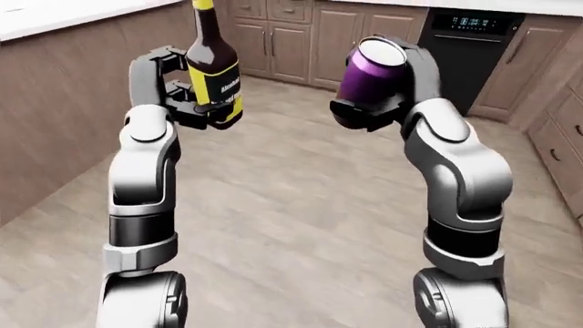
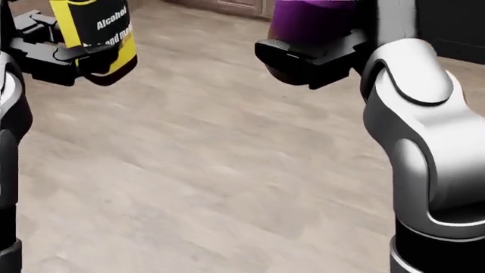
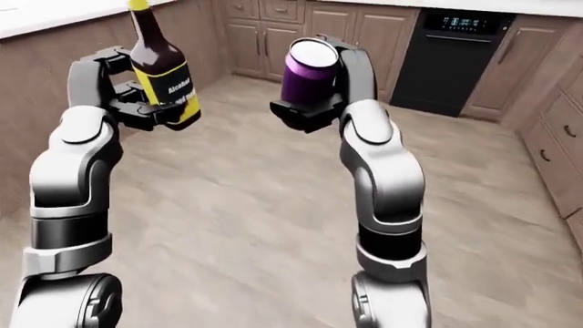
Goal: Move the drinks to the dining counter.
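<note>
Our left hand [image 1: 186,102] is clamped on a dark bottle [image 1: 212,65], yellow-labelled, left of the black oven [image 1: 469,48]; our right hand [image 1: 378,106] is clamped on a purple can [image 1: 372,72].

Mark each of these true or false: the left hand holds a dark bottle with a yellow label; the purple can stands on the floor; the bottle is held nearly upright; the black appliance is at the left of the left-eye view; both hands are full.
1. The left hand holds a dark bottle with a yellow label. True.
2. The purple can stands on the floor. False: it is gripped in the right hand, well above the wood floor.
3. The bottle is held nearly upright. True, its neck points up with a slight tilt.
4. The black appliance is at the left of the left-eye view. False: it is at the top right, among the cabinets.
5. Both hands are full. True.
</note>
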Available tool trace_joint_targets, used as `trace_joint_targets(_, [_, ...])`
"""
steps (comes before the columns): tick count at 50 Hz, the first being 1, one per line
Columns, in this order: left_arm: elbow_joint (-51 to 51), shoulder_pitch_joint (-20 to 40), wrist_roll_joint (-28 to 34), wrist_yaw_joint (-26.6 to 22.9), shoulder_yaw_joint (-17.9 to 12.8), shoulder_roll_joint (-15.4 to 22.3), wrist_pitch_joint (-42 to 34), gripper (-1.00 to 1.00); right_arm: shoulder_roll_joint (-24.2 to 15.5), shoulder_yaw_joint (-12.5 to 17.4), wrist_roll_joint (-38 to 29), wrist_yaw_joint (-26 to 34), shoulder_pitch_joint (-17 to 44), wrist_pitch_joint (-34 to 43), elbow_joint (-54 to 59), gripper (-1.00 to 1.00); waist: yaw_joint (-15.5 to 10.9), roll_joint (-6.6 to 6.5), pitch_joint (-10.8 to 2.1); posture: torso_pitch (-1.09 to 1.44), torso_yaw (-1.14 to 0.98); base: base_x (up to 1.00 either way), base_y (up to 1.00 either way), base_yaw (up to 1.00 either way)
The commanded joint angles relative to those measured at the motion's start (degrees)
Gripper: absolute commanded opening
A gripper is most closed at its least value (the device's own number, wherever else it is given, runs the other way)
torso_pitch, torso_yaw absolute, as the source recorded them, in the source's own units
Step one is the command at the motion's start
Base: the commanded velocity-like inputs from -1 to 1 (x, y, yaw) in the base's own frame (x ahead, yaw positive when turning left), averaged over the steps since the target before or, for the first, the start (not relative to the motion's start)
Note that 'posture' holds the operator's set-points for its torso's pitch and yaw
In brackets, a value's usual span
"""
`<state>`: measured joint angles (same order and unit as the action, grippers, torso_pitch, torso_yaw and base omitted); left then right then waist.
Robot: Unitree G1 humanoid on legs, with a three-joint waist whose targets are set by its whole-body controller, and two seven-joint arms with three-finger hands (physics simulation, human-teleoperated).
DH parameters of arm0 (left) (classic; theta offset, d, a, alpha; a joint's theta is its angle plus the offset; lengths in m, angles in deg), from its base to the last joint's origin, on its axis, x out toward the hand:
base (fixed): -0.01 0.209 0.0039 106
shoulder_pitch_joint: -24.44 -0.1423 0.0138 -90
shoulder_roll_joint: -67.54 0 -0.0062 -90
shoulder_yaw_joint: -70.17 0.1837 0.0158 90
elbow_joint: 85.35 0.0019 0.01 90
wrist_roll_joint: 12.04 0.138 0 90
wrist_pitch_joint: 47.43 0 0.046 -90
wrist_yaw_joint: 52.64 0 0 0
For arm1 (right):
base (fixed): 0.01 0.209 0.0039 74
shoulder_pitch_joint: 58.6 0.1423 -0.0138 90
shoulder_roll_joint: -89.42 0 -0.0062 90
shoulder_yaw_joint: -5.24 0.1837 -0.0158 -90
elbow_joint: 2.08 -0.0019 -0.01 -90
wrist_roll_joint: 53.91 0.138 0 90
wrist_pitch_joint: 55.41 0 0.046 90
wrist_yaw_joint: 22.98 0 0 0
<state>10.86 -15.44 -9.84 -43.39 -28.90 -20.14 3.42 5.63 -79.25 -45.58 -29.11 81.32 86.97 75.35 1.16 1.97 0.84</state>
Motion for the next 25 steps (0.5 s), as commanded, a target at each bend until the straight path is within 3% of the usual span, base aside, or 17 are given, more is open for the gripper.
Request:
trace_joint_targets(1, [-2.70, 2.31, 0.12, 0.48, -0.53, 0.63, 3.46, -1.00, -0.18, 0.16, -0.02, 0.19, 1.13, -1.29, -0.43, -1.00, -0.47, -0.93, -0.98, 0.00, 0.00, 1.00, 0.16, 0.00])
trace_joint_targets(2, [-2.82, 2.26, 0.16, 0.43, -0.51, 0.58, 3.39, -1.00, -0.28, 0.15, -0.08, 0.20, 1.09, -1.07, -0.64, -1.00, -0.90, -4.01, -0.99, 0.00, 0.00, 1.00, 0.17, 0.00])
trace_joint_targets(3, [-2.76, 2.26, 0.21, 0.43, -0.50, 0.54, 3.41, -1.00, -0.31, 0.16, -0.11, 0.21, 1.06, -1.03, -0.71, -1.00, -1.88, -9.26, -0.90, 0.00, 0.00, 1.00, 0.17, 0.00])
trace_joint_targets(4, [-2.46, 2.24, 0.29, 0.46, -0.45, 0.46, 3.68, -1.00, -0.31, 0.18, -0.09, 0.31, 0.95, -1.17, -0.65, -1.00, -0.58, -3.97, -0.03, 0.00, 0.00, 1.00, 0.16, 0.00])
trace_joint_targets(5, [-2.47, 2.27, 0.33, 0.44, -0.42, 0.38, 3.69, -1.00, -0.24, 0.21, -0.09, 0.43, 0.76, -1.75, -0.16, -1.00, -1.92, -5.50, 0.42, 0.00, 0.00, 1.00, 0.16, 0.00])
trace_joint_targets(7, [-1.98, 2.47, 0.50, 0.41, -0.28, 0.29, 4.02, -1.00, -0.14, 0.28, 0.02, 0.33, 0.69, -1.69, -0.32, -1.00, -2.27, -6.25, -0.62, 0.00, 0.00, 1.00, 0.16, 0.00])
trace_joint_targets(10, [-2.55, 2.37, 0.56, 0.32, -0.36, 0.27, 3.58, -1.00, -0.18, 0.33, 0.09, 0.28, 0.66, -1.62, -0.48, -1.00, -2.86, -5.92, 0.40, 0.00, 0.00, 1.00, 0.16, 0.00])
trace_joint_targets(13, [-1.84, 2.33, 0.55, 0.30, -0.46, 0.24, 4.31, -1.00, -0.20, 0.28, 0.07, 0.25, 0.57, -1.77, -0.40, -1.00, -2.87, -5.63, -0.84, 0.00, 0.00, 1.00, 0.16, 0.00])
trace_joint_targets(14, [-1.77, 2.38, 0.55, 0.28, -0.46, 0.26, 4.35, -1.00, -0.20, 0.34, 0.08, 0.16, 0.56, -1.71, -0.51, -1.00, -2.62, -4.87, -0.98, 0.00, 0.00, 1.00, 0.16, 0.00])
trace_joint_targets(15, [-2.01, 2.40, 0.53, 0.26, -0.48, 0.29, 4.11, -1.00, -0.21, 0.34, 0.07, 0.12, 0.58, -1.71, -0.49, -1.00, -2.24, -3.05, -0.82, 0.00, 0.00, 1.00, 0.16, 0.00])
trace_joint_targets(16, [-2.23, 2.29, 0.52, 0.23, -0.51, 0.32, 3.98, -1.00, -0.18, 0.36, 0.06, 0.03, 0.58, -1.71, -0.50, -1.00, -1.56, 0.77, -0.73, 0.00, 0.00, 1.00, 0.17, 0.00])
trace_joint_targets(17, [-2.44, 2.21, 0.50, 0.22, -0.52, 0.32, 3.83, -1.00, -0.16, 0.36, 0.01, -0.14, 0.62, -1.71, -0.47, -1.00, -1.75, 0.36, 0.20, 0.00, 0.00, 0.96, 0.16, 0.00])
trace_joint_targets(18, [-2.76, 2.13, 0.50, 0.23, -0.55, 0.32, 3.57, -1.00, -0.01, 0.62, 0.09, -0.60, 0.92, -1.45, -0.25, -1.00, -1.73, 0.22, 2.86, 0.00, 0.00, 0.63, 0.00, 0.00])
trace_joint_targets(20, [-2.97, 1.98, 0.49, 0.24, -0.58, 0.33, 3.47, -1.00, -0.52, -0.35, -0.82, -0.27, 0.47, -2.79, 0.35, -1.00, -0.10, 2.70, 0.89, 0.00, 0.00, 0.00, 0.00, 0.00])
trace_joint_targets(21, [-2.94, 1.94, 0.48, 0.23, -0.58, 0.32, 3.53, -1.00, -0.50, -0.30, -1.07, -0.16, 0.41, -2.62, 0.41, -1.00, 0.33, 3.13, 1.40, 0.00, 0.00, 0.00, 0.00, 0.00])
trace_joint_targets(23, [-3.00, 1.94, 0.50, 0.25, -0.57, 0.30, 3.44, -1.00, -0.42, -0.18, -1.32, 0.11, 0.42, -2.29, 0.09, -1.00, -2.05, 2.41, 1.20, 0.00, 0.00, 0.00, 0.00, 0.68])
trace_joint_targets(25, [-2.94, 1.73, 0.52, 0.17, -0.45, 0.18, 3.62, -1.00, -0.37, 0.04, -1.37, 0.35, 0.40, -2.27, 0.53, -1.00, -3.43, -1.43, 2.98, 0.00, 0.00, 0.00, 0.00, 1.00])
